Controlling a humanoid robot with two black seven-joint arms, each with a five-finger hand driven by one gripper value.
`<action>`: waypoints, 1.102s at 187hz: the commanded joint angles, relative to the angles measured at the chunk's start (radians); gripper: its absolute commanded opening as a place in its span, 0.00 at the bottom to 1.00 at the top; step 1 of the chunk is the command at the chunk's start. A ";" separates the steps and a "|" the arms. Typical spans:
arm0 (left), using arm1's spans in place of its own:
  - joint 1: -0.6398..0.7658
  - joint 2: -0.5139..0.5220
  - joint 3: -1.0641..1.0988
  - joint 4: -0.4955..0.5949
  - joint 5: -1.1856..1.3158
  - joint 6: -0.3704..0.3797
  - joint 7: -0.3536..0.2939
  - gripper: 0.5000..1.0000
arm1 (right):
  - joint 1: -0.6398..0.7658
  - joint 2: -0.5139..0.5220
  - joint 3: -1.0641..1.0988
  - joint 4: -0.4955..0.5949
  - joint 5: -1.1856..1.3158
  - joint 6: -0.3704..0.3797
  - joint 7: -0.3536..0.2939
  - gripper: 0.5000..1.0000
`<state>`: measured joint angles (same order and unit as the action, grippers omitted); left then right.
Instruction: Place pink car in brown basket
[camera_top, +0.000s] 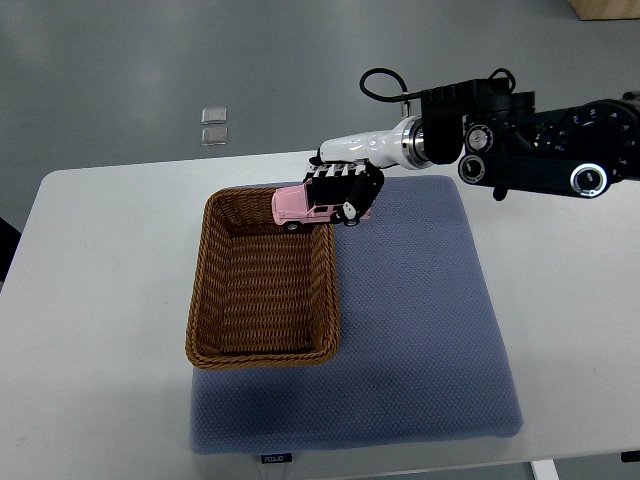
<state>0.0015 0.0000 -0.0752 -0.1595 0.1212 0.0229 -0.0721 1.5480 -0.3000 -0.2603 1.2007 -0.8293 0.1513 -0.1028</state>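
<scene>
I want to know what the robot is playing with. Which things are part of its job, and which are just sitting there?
Part of the job:
pink car, held by the right hand
brown basket, nothing in it yet

Just sitting there:
blue-grey mat under the basket
white table
two small clear squares on the floor beyond the table

Right hand (345, 186) fingers (350, 210) clamped on pink car (305, 207), held over far right corner of brown basket (262, 355) on blue mat (430, 340), white tabletop (90, 300).
</scene>
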 joint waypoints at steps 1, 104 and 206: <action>0.000 0.000 0.000 0.000 0.000 0.000 0.000 1.00 | -0.039 0.065 0.007 -0.046 -0.001 -0.001 0.000 0.00; 0.000 0.000 0.000 0.000 0.000 0.000 0.000 1.00 | -0.175 0.223 0.009 -0.130 -0.014 -0.075 0.000 0.52; 0.000 0.000 0.000 0.000 0.000 0.000 0.000 1.00 | -0.157 0.159 0.095 -0.127 0.003 -0.081 0.002 0.79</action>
<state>0.0015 0.0000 -0.0752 -0.1595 0.1212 0.0232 -0.0721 1.3901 -0.1135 -0.2053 1.0761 -0.8284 0.0716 -0.1011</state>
